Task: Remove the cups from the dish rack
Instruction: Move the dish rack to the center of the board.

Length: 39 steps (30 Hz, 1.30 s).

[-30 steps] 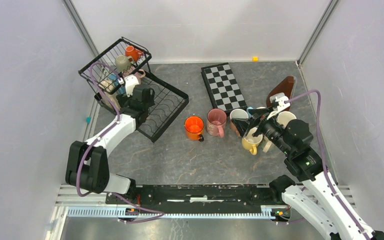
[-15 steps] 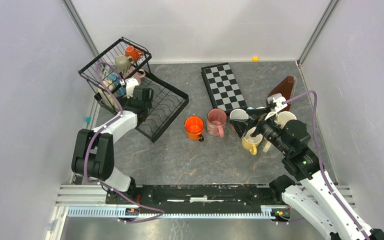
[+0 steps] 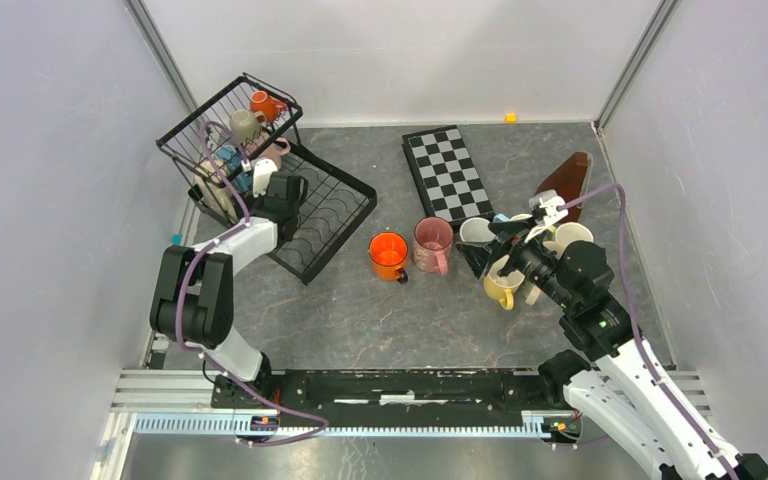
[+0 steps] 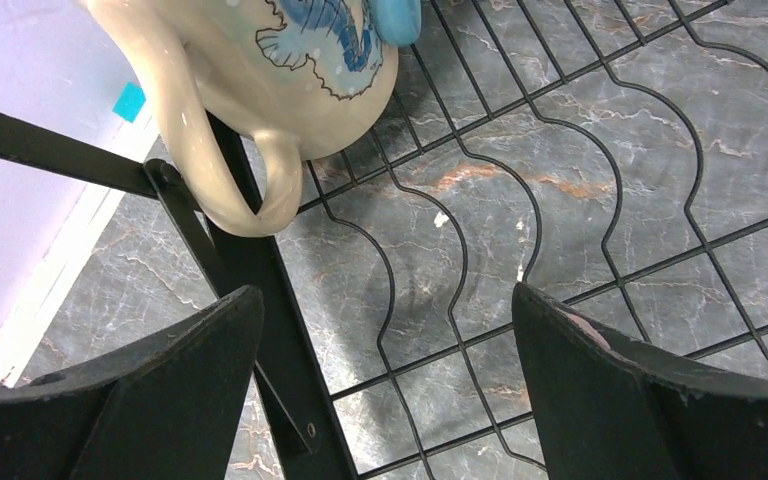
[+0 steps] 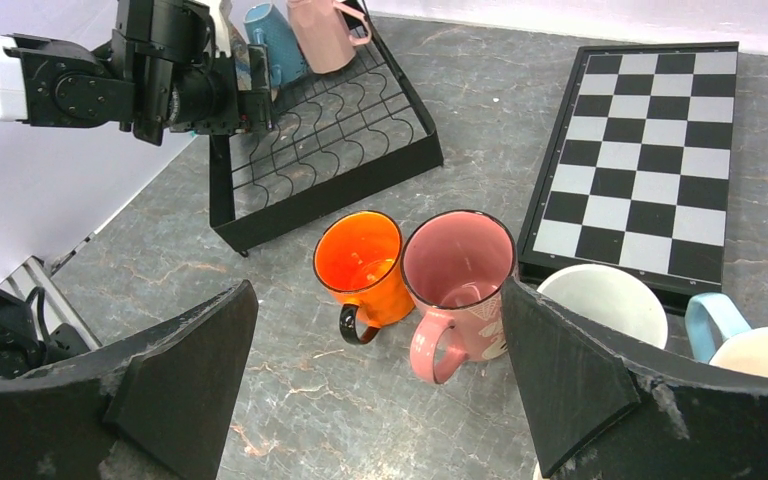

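Mug (image 4: 260,70) beyond spread left fingers (image 4: 140,400), not touching

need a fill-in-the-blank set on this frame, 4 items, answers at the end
1. On the table, the mug right next to the orange mug is coloured ___.
2. The left gripper hangs over the dish rack with its jaws ___.
3. The cream mug in the rack bears a drawing in ___.
4. The checkerboard has black and ___ squares.
Missing words: pink; open; blue; white.
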Tool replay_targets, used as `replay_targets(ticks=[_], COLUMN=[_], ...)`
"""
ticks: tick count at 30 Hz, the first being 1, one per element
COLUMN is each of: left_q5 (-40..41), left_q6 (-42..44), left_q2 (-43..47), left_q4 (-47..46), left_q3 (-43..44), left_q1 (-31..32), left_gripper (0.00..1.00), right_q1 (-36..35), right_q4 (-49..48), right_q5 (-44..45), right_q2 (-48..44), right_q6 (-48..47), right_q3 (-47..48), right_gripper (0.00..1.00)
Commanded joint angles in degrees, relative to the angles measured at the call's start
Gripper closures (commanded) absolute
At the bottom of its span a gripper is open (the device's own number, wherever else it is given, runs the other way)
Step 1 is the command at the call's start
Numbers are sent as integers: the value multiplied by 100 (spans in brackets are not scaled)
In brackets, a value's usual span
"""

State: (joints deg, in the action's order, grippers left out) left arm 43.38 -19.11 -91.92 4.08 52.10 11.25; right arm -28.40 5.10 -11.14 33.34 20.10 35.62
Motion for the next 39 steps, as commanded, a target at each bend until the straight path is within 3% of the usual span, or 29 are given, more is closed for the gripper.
replay_targets(ticks=[1, 15, 39], left_q5=[446, 187, -493], left_q6=[330, 794, -197], left_q2=[-117, -361, -457], left_q4=[-384, 137, 1487], left_q3=[383, 653, 935], left_q1=[-184, -24, 1640], left_gripper=[0, 0, 0], right_q1=[-26, -36, -30], right_q4=[-294, -467, -405], right_q5=[-69, -144, -125], right_q2=[-89, -169, -397], right_q6=[-96, 51, 335], right_q3=[-86, -384, -625], right_gripper=[2, 2, 2])
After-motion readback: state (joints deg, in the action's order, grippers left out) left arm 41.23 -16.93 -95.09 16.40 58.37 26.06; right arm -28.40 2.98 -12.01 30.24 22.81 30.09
